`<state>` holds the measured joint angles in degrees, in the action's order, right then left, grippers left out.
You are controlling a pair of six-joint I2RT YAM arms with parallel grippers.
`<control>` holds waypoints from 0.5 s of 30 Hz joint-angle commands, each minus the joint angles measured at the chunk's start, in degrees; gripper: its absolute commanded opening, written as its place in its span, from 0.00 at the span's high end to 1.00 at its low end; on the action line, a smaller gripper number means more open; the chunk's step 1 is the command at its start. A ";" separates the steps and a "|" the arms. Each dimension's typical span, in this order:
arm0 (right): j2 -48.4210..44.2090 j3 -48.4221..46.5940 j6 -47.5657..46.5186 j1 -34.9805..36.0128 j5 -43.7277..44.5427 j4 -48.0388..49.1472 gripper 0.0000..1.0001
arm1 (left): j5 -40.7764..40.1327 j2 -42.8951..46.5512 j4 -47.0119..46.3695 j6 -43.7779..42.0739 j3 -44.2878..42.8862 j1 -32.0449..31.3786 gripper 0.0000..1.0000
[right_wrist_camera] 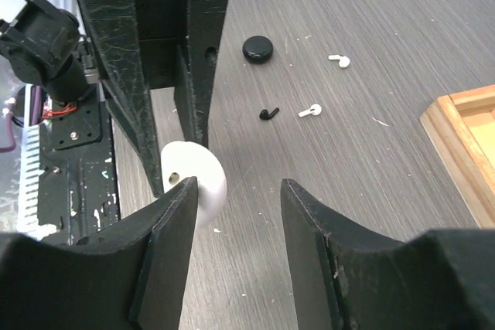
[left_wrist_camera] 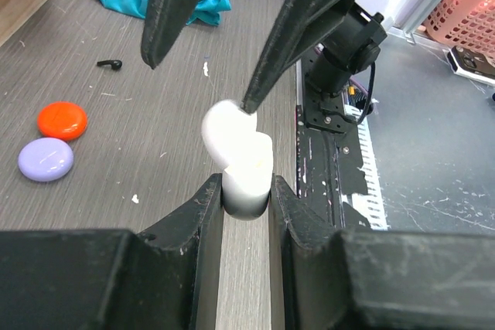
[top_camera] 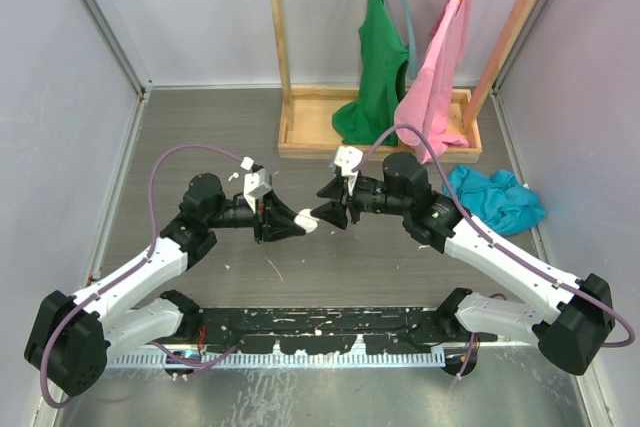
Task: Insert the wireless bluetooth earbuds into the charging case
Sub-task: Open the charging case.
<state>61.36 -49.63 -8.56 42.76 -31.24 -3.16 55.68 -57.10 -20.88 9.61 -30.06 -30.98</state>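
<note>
case held between the arms, no earbud in yet

top view: the left gripper point(top_camera: 297, 220) and right gripper point(top_camera: 330, 215) meet nose to nose over mid-table, with the white charging case point(top_camera: 311, 220) between them.

left wrist view: the left fingers are clamped on the case's lower half; 1 right fingertip touches its upper lobe, which looks like a lid tipped partly open, though i cannot be sure; a black earbud point(left_wrist_camera: 110, 63) lies on the table well apart, near an orange disc point(left_wrist_camera: 62, 120) and a lilac disc point(left_wrist_camera: 46, 158).

right wrist view: the right fingers stand apart, the case against 1 of them rather than between; a white earbud point(right_wrist_camera: 311, 110), a 2nd white earbud point(right_wrist_camera: 339, 59) and a black stemmed bud point(right_wrist_camera: 268, 113) lie loose beyond, near a black disc point(right_wrist_camera: 257, 49).

the step in hand looks like opening the lid; next the right arm should push it fully back, then pinch 1 tiny bud finely.
</note>
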 commanded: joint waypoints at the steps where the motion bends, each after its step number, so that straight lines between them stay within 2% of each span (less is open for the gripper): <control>1: -0.34 -2.10 0.99 -0.23 5.26 1.34 0.48 | 1.06 1.78 -3.26 -0.20 -0.69 -0.19 1.00; 8: -1.55 -0.38 3.57 -0.62 9.84 4.80 0.47 | -3.16 1.77 -3.36 0.57 -0.52 -0.19 1.00; 12: -3.99 2.99 6.33 -0.58 13.68 9.65 0.47 | -7.50 2.14 -3.65 1.46 -0.08 -0.13 1.00; 15: -6.79 7.13 7.68 -0.58 12.26 15.15 0.44 | -10.05 2.59 -5.27 2.72 0.65 -0.18 1.00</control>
<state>59.09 -46.09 -3.95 42.33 -20.51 1.63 50.26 -56.31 -20.99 10.57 -30.02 -31.00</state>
